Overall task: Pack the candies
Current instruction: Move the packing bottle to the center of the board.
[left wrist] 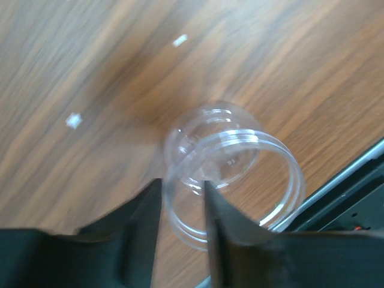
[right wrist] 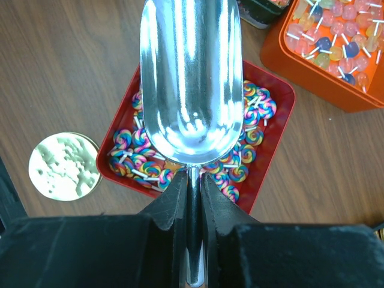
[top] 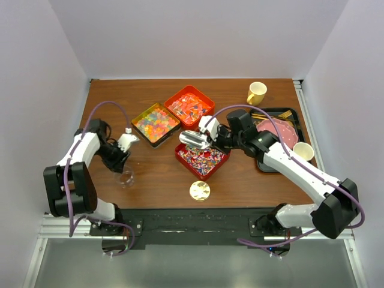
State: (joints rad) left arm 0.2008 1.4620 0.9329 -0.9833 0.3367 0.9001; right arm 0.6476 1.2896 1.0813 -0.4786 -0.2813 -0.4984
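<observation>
The candies lie in three trays: swirled ones (top: pixel 202 159) (right wrist: pixel 133 144) in a red tray (right wrist: pixel 282 129), gummy pieces (top: pixel 155 123) in a dark tray, and see-through round ones (top: pixel 189 107) (right wrist: pixel 336 30) in an orange tray. My right gripper (right wrist: pixel 193 183) (top: pixel 211 139) is shut on the handle of a shiny metal scoop (right wrist: pixel 191 78) (top: pixel 193 139). The scoop is empty and hangs over the swirled candies. A clear empty jar (left wrist: pixel 234 168) (top: pixel 126 177) is at the front left. My left gripper (left wrist: pixel 180 192) (top: pixel 122 161) is open and straddles the jar's rim, one finger inside and one outside.
A round gold lid (top: pixel 199 190) (right wrist: pixel 64 166) lies in front of the red tray. A yellow mug (top: pixel 256 93) stands at the back right. A black tray (top: pixel 282 112) holds a pink plate, with a pale cup (top: pixel 303 151) at its near corner. The table's front edge runs just beyond the jar.
</observation>
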